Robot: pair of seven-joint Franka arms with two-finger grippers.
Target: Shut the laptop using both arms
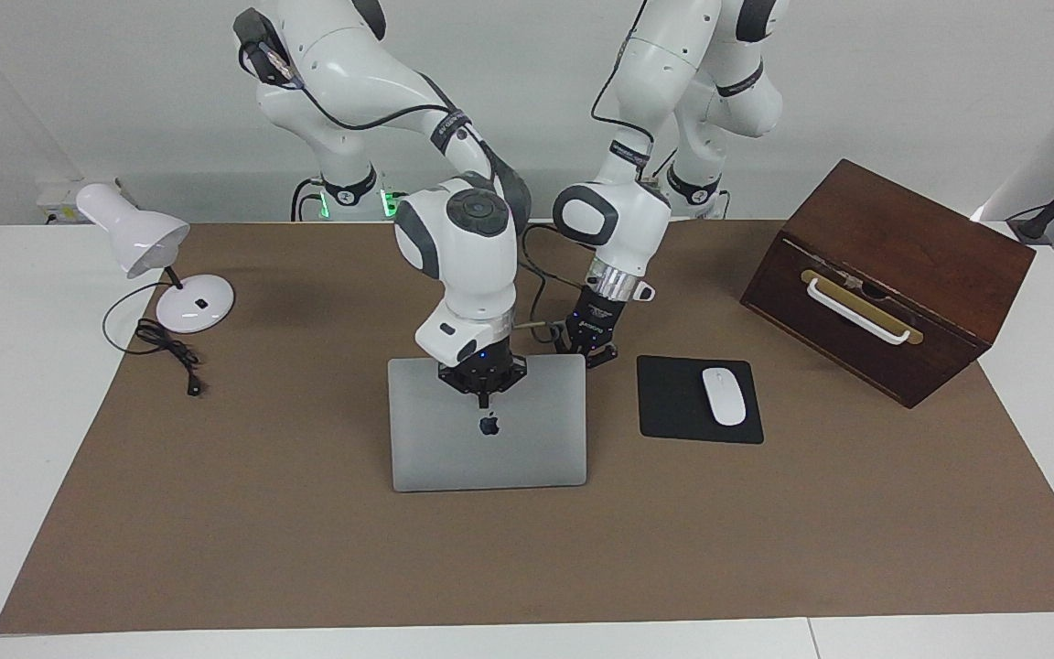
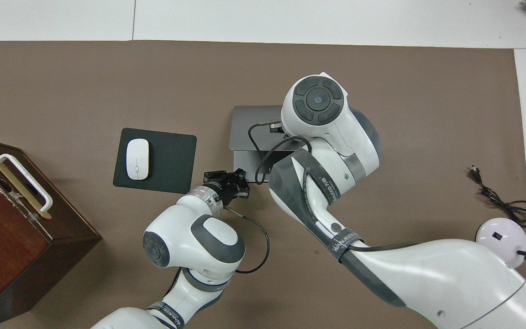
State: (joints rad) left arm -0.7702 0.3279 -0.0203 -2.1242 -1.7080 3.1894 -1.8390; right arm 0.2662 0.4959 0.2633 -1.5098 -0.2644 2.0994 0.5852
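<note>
The silver-grey laptop (image 1: 527,448) sits mid-table with its lid (image 2: 247,125) tilted low over the base (image 2: 244,161), hiding the keyboard. My right gripper (image 1: 483,392) is shut, its tips pressing on the lid just above the apple logo (image 1: 489,426); in the overhead view the right arm's wrist (image 2: 320,98) covers it. My left gripper (image 1: 589,352) (image 2: 241,185) is shut at the base's corner nearest the robots, on the mouse pad's side. Whether it touches the base I cannot tell.
A black mouse pad (image 1: 669,407) with a white mouse (image 1: 724,395) lies beside the laptop toward the left arm's end. A brown wooden box (image 1: 893,265) with a white handle stands past it. A white desk lamp (image 1: 147,238) and its cable (image 1: 166,352) are at the right arm's end.
</note>
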